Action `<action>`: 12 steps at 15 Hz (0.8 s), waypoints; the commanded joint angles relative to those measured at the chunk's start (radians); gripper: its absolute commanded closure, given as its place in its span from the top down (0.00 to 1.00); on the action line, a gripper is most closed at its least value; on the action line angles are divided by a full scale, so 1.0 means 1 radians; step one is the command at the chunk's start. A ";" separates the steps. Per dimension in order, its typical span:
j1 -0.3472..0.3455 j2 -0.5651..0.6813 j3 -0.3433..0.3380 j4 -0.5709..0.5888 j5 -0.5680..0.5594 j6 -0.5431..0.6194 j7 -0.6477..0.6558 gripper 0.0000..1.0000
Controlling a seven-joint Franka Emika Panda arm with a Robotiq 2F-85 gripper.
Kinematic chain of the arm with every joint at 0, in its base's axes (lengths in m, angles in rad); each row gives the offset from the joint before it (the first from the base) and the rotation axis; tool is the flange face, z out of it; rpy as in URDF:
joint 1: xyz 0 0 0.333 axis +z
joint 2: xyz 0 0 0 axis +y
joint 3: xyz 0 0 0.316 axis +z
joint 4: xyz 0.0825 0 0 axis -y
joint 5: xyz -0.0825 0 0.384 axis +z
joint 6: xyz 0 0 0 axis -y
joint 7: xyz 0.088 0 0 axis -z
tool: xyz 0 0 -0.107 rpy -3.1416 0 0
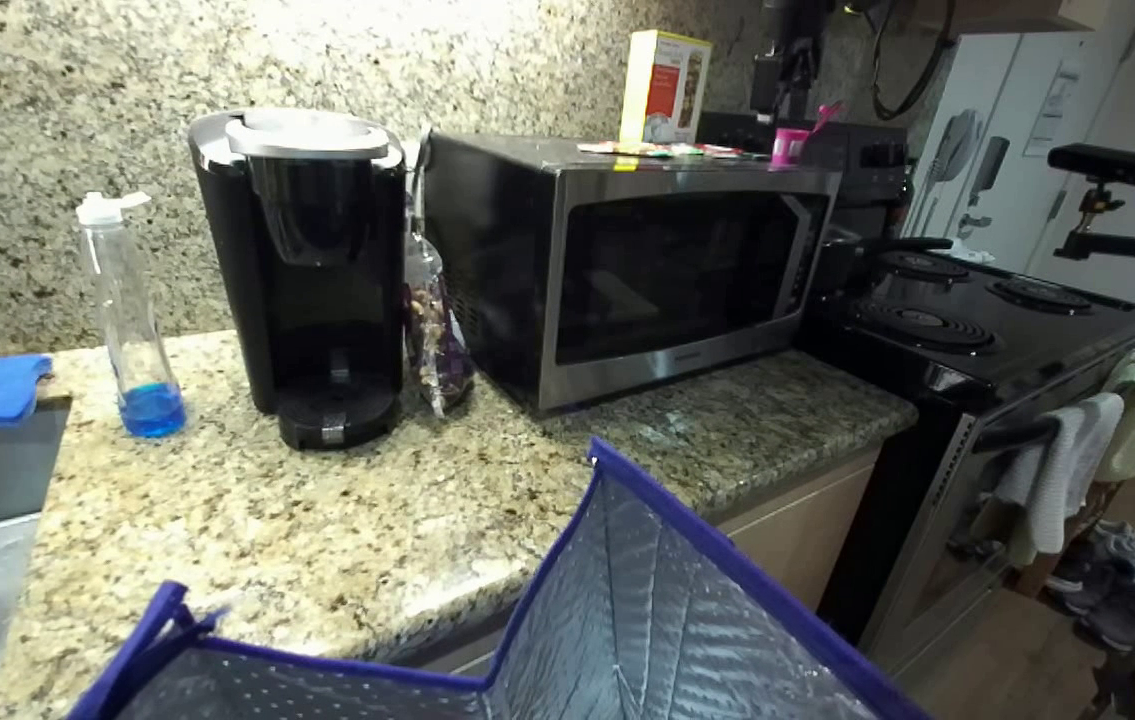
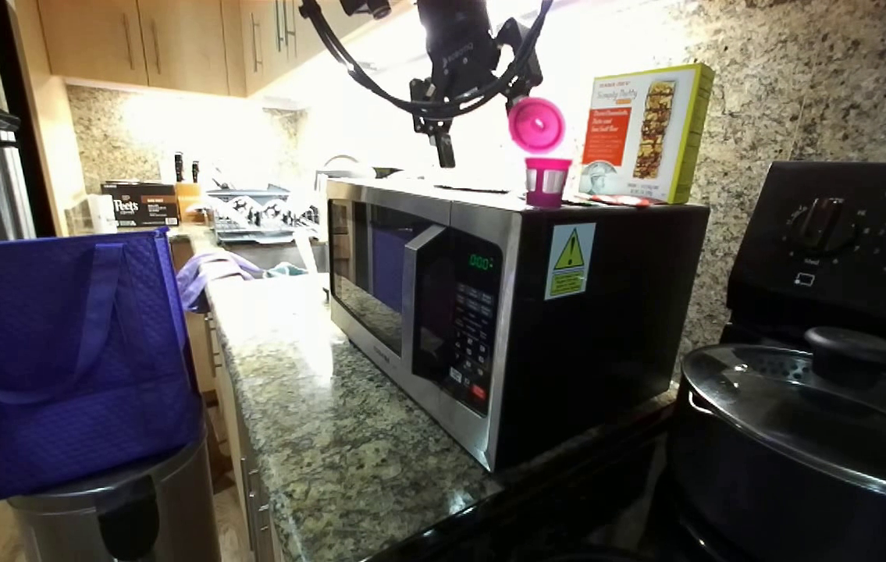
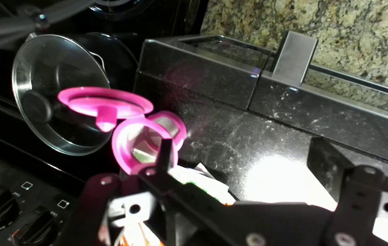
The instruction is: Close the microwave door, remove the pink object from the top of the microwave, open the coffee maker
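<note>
The pink object [image 2: 546,183] is a small pod cup with its lid flipped open. It stands on top of the microwave [image 2: 599,336], near the front corner on the stove side; it also shows in an exterior view [image 1: 787,147] and the wrist view [image 3: 111,104]. The microwave door [image 1: 677,270] is shut flush. My gripper [image 2: 483,133] is open and empty above the microwave top. In the wrist view, the gripper's [image 3: 243,147] left fingertip overlaps the cup's rim; I cannot tell whether they touch. The coffee maker [image 1: 327,220] stands beside the microwave, lid down.
A snack bar box [image 2: 638,140] and flat packets [image 1: 667,150] lie on the microwave. A lidded pot [image 2: 809,453] is on the stove. A bottle with blue liquid [image 1: 152,410] and a bag of snacks [image 1: 432,330] flank the coffee maker. A blue bag [image 1: 717,620] stands in front.
</note>
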 commanded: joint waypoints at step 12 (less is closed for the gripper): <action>-0.051 0.045 0.002 0.056 0.054 0.073 -0.096 1.00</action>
